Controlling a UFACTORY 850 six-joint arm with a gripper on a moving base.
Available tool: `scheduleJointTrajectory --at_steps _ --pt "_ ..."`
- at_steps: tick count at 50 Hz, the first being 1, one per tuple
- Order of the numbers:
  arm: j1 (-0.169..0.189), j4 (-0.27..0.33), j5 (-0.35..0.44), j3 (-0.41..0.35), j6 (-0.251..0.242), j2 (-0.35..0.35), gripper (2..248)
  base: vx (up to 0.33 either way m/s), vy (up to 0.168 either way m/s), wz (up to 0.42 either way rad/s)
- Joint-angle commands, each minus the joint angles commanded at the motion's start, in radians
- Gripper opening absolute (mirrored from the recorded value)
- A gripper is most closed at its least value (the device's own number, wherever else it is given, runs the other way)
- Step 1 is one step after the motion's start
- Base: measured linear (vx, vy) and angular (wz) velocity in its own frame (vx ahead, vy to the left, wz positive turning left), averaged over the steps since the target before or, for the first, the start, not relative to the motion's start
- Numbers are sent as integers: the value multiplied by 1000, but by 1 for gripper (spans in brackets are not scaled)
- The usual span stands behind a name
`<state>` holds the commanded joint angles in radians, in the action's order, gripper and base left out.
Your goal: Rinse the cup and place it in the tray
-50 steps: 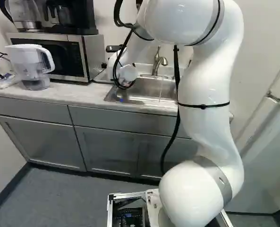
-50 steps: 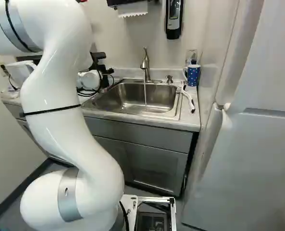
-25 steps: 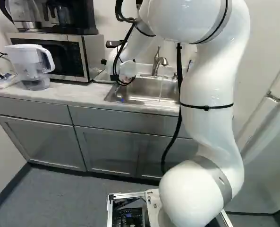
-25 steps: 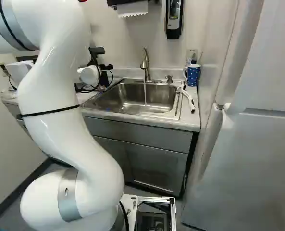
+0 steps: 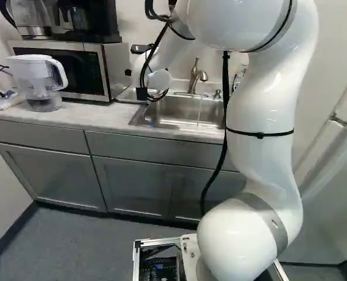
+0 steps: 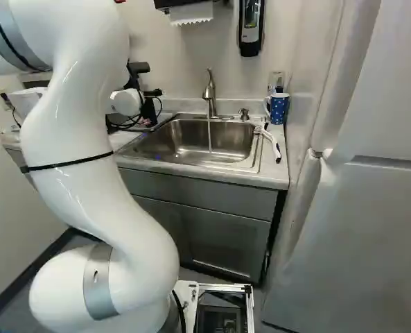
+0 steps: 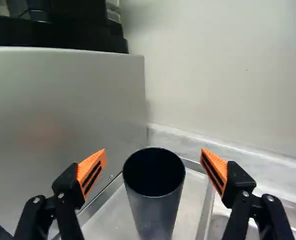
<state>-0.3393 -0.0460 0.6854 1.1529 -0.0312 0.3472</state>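
Observation:
In the right base view the black gripper shows partly behind my arm, left of the sink. Seen from the wrist, the gripper is open, one orange-padded finger on each side of a dark cup, with a gap on both sides. The cup stands upright, mouth up, in a shallow metal tray beside the microwave. A thin stream of water runs from the faucet into the sink.
The microwave with a coffee maker on top stands close beside the gripper, the wall behind. A water pitcher is further left. Right of the sink are a blue dotted mug and a white-handled brush.
The arm has drawn a little up and sideways, its upper links shifting right in the left base view and left in the right one. The base has stayed put.

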Motion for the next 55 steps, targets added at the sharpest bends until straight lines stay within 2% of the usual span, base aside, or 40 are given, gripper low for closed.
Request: scheduleJointTrajectory --at_steps 25,55 --pt "8 0 -59 15 0 -33 247 0 0 0" --pt "78 0 -88 12 0 -91 247 0 0 0"
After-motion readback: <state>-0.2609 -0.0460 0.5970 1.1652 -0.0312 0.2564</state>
